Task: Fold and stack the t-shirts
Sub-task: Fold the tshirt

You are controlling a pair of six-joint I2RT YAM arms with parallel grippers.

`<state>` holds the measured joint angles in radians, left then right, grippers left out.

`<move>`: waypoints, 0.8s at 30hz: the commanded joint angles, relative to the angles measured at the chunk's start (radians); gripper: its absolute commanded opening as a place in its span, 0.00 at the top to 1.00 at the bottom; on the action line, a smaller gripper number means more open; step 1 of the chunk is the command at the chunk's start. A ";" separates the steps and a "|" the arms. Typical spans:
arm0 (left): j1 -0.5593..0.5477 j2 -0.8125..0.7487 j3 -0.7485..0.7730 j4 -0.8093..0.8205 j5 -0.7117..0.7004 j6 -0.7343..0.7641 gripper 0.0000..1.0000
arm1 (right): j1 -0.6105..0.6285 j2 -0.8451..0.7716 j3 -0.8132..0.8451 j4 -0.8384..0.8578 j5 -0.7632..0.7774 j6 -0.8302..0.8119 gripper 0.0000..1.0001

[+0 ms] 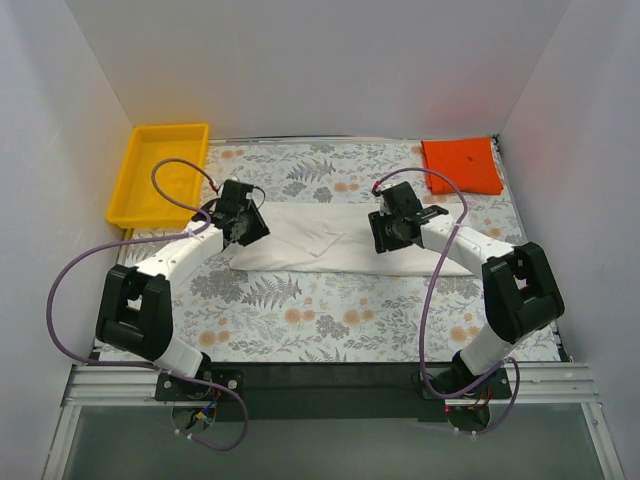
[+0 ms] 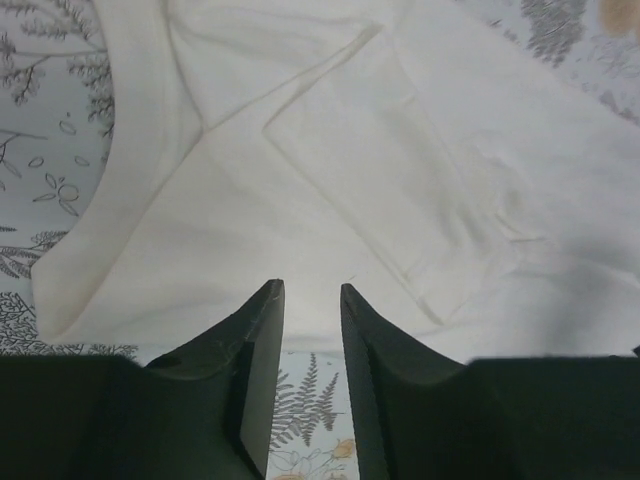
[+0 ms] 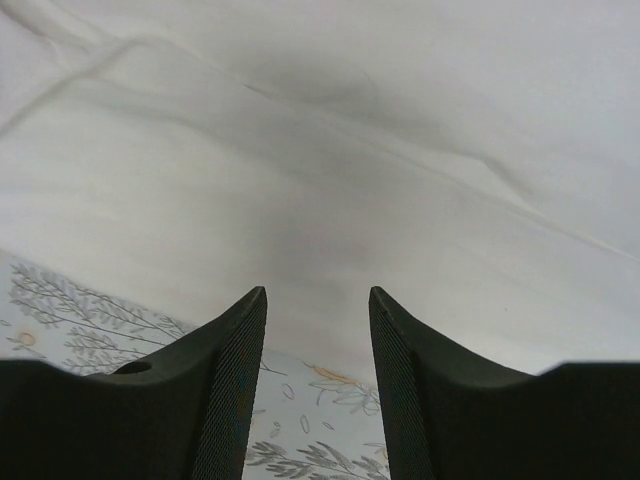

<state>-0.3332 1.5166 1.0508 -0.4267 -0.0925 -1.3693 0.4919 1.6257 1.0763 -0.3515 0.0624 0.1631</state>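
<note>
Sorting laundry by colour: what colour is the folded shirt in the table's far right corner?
The folded shirt is orange-red, best seen in the top external view.

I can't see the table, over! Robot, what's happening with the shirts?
Left gripper and right gripper open, empty. White t-shirt flat, part folded. Orange t-shirt folded, far right corner. Nothing in the way.

The white t-shirt (image 1: pixel 330 240) lies flat, folded into a long band across the middle of the worktop (image 1: pixel 330 320), and the orange-red t-shirt (image 1: pixel 462 165) rests at the far right corner, seemingly folded square.
</note>
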 commanded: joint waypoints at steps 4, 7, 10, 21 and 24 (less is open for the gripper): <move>-0.003 0.042 -0.101 -0.007 -0.042 -0.033 0.76 | -0.042 -0.015 -0.058 -0.081 0.119 -0.042 0.55; -0.003 0.079 -0.130 0.009 -0.084 -0.042 0.80 | -0.050 0.003 -0.075 -0.087 0.119 -0.022 0.55; 0.005 0.128 -0.147 0.012 -0.098 -0.036 0.82 | -0.052 0.016 -0.104 -0.092 0.114 -0.005 0.55; 0.063 0.269 -0.034 0.020 -0.110 0.019 0.83 | -0.053 0.054 -0.196 -0.135 0.044 0.016 0.55; 0.088 0.333 0.034 0.020 -0.105 0.052 0.82 | -0.052 0.057 -0.207 -0.174 -0.015 0.015 0.55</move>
<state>-0.2787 1.7710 1.0496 -0.3958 -0.1440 -1.3693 0.4355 1.6367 0.9348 -0.4198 0.1276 0.1692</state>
